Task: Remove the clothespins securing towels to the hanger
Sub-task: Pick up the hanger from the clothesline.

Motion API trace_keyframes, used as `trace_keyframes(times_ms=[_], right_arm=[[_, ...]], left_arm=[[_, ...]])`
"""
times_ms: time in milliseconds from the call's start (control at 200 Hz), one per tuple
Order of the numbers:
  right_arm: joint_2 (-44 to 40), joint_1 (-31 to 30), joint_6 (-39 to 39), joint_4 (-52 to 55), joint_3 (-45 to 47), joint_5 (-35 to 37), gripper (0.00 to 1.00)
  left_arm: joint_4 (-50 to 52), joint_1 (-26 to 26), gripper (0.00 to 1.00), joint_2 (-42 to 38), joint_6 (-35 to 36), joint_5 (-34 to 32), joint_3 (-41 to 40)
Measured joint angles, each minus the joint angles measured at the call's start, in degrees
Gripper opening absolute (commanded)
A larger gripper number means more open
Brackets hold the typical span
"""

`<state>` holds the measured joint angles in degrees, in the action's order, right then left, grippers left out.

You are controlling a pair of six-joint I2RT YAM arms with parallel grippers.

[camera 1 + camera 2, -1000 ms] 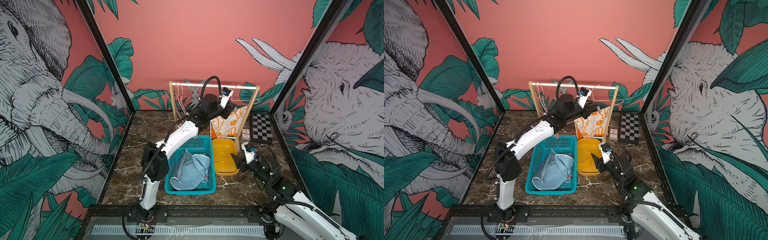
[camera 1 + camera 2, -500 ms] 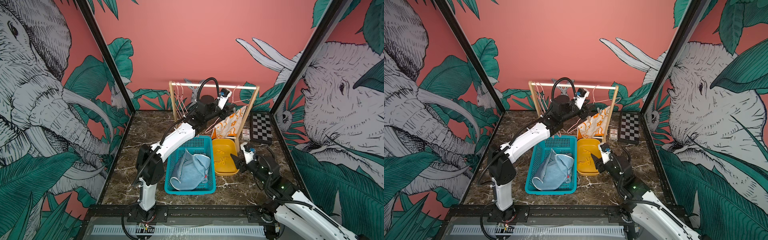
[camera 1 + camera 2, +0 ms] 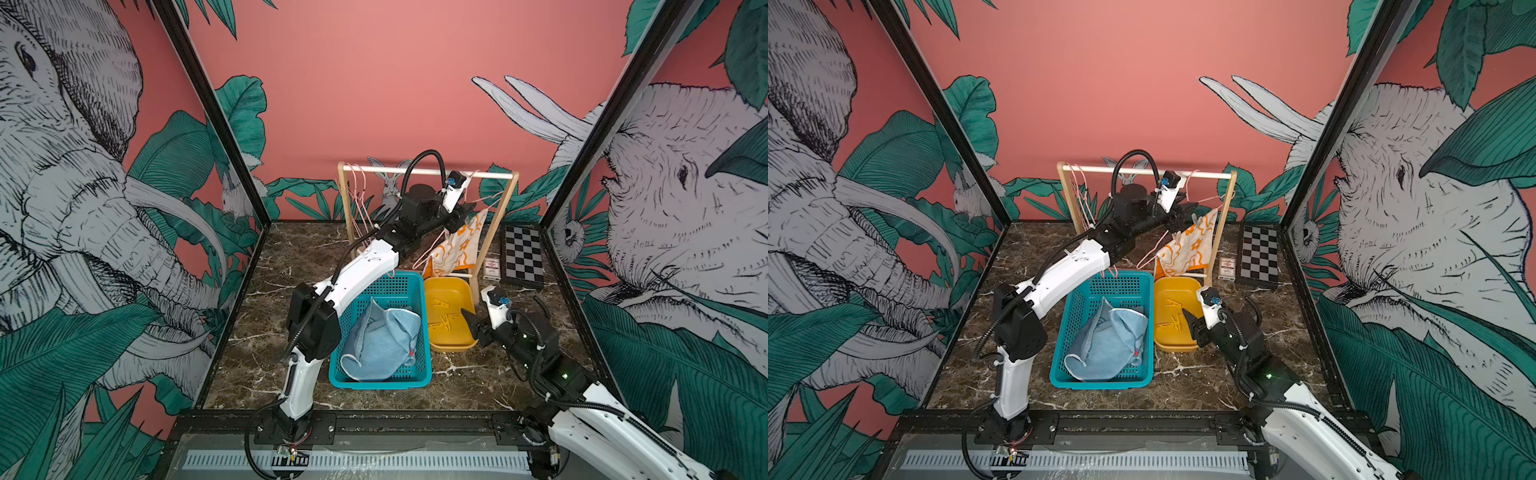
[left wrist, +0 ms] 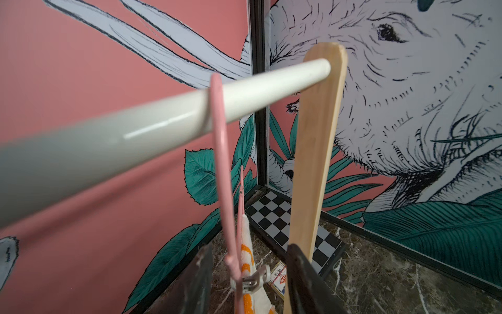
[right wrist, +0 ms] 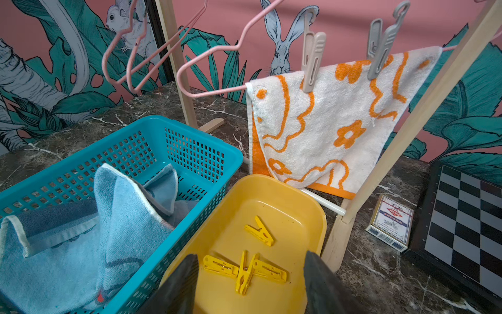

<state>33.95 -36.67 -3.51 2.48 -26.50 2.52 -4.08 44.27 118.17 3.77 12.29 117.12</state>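
In both top views a wooden-framed rack with a white rail (image 3: 390,169) stands at 12 o'clock on the dark marble surface (image 3: 266,316). The left gripper (image 3: 460,217) is at the upper edge of the cream towel with orange flower outlines (image 3: 459,251), which hangs tilted near the rack's 3 o'clock post. A teal plastic basket (image 3: 380,380) at the centre holds a crumpled light blue towel (image 3: 382,345). A yellow plastic tray (image 3: 451,291) sits just beside its 3 o'clock edge, and the right gripper (image 3: 468,322) is at the tray's 3 o'clock rim. Bare marble lies open at the basket's 9 and 6 o'clock. A black-and-white chessboard (image 3: 523,257) fills the 2 o'clock corner. In the left wrist view the fingers (image 4: 201,271) stand apart on either side of a pale grey clothespin (image 4: 252,280), with a gap on each side. It clips the towel to a pink wire hanger (image 4: 221,163) hooked over the rail close to the wooden post (image 4: 312,163). In the right wrist view the fingers (image 5: 182,285) are apart with nothing between them, above four loose yellow clothespins (image 5: 244,271) in the tray. Two grey clothespins (image 5: 312,59) pin the towel's upper edge, and its lower edge hangs just past the tray's far rim.
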Motion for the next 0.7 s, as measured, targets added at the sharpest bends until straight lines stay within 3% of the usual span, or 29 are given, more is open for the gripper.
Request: trace_keyframes(times_ms=[420, 700], right_arm=[[0.00, 0.11, 0.02, 0.02, 0.02, 0.07, 0.62], [0.00, 0.31, 0.02, 0.02, 0.02, 0.09, 0.62]], left_arm=[[1.03, 0.00, 0.13, 1.97, 0.83, -0.35, 1.66], [1.05, -0.07, 0.03, 1.97, 1.79, -0.92, 2.05]])
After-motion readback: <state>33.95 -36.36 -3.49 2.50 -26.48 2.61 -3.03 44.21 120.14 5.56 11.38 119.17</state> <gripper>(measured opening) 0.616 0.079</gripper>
